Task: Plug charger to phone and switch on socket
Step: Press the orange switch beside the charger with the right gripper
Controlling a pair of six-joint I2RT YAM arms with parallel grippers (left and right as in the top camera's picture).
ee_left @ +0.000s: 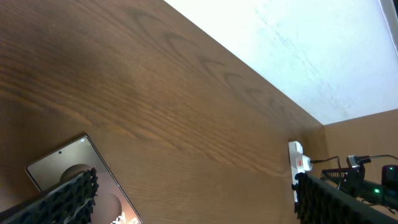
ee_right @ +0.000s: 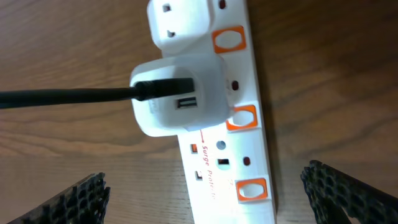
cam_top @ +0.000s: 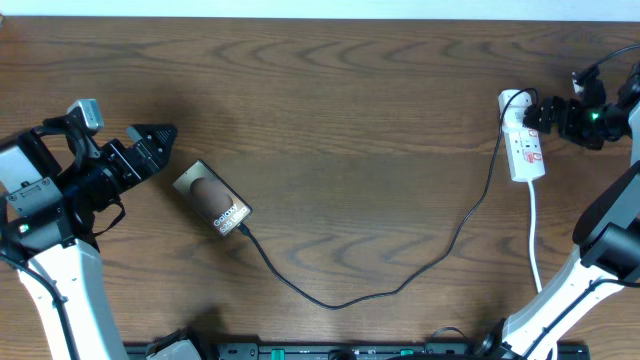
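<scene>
Toward the left side of the counter (cam_top: 330, 90) lies the phone (cam_top: 211, 198), set at an angle. The charger (cam_top: 340, 300) meets its lower corner and loops across open wood to a white adapter (ee_right: 186, 93) seated in the socket (cam_top: 524, 140) near the right edge. Left fingers (ee_left: 62, 199) are spread wide beside the phone's upper-left end, apart from it. Right fingers (ee_right: 74, 202) hover spread over the socket, one on either side.

Red lettering on the socket (ee_right: 211, 174), at 6 o'clock from its white adapter (ee_right: 180, 93), reads "Surge Prote", cut off by the edge; the phone's (cam_top: 211, 198) white lettering includes "Galaxy".
</scene>
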